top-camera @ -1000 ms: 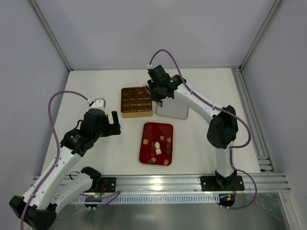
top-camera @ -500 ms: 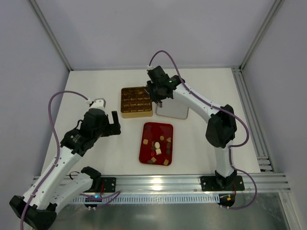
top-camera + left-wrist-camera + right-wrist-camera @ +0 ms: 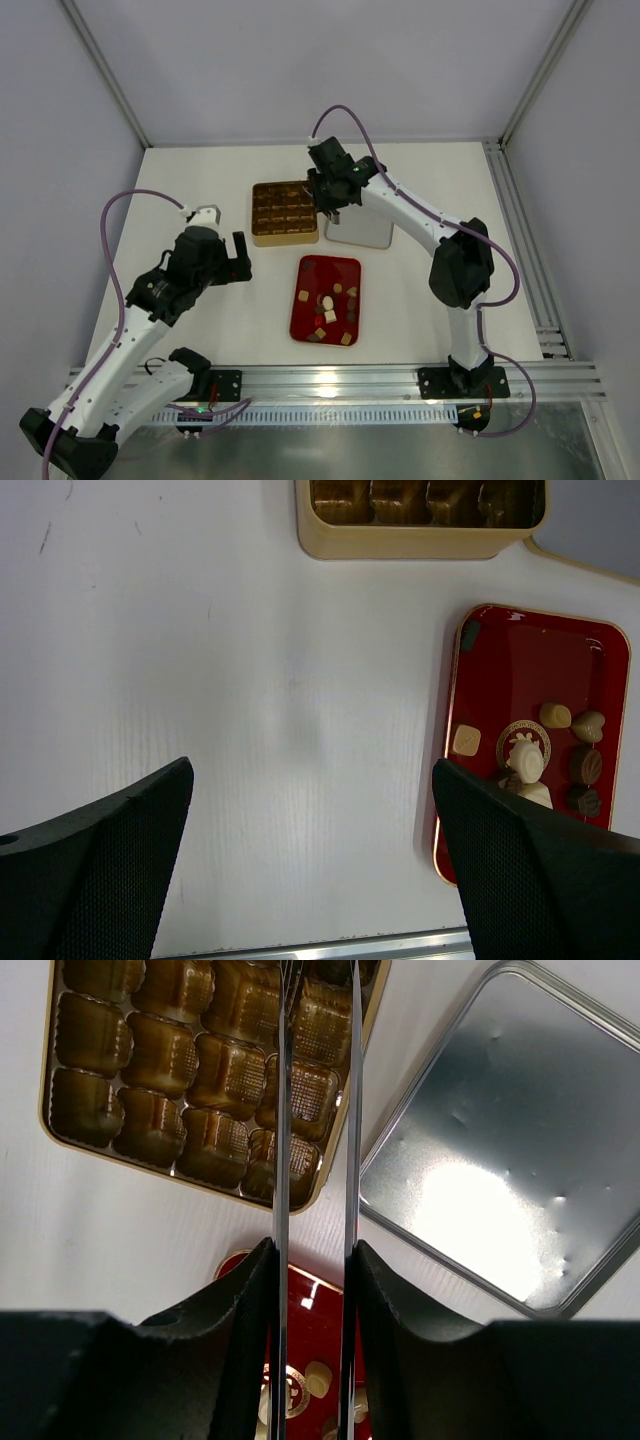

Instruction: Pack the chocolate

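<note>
"The fingers (image 3: 100,870) of the left gripper (image 3: 312,767)?"
"Spread wide above the bare table (image 3: 200,660), just beside the red tray (image 3: 312,270)."
"The right gripper (image 3: 326,211)?"
"Blades nearly together over the gold box's (image 3: 283,212) right edge. I couldn't tell whether they pinched anything."
"The chocolate (image 3: 329,316)?"
"Loose in the tray's near half. The pieces were squat, with no clear long axis, and the scatter ran along the tray's length."

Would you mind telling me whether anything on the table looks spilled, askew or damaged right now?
Nothing looks spilled or damaged. The chocolates lie jumbled but all inside the tray, with none seen on the table. The only slight oddity is the lid, which lies beside the box turned a little off its line.
</note>
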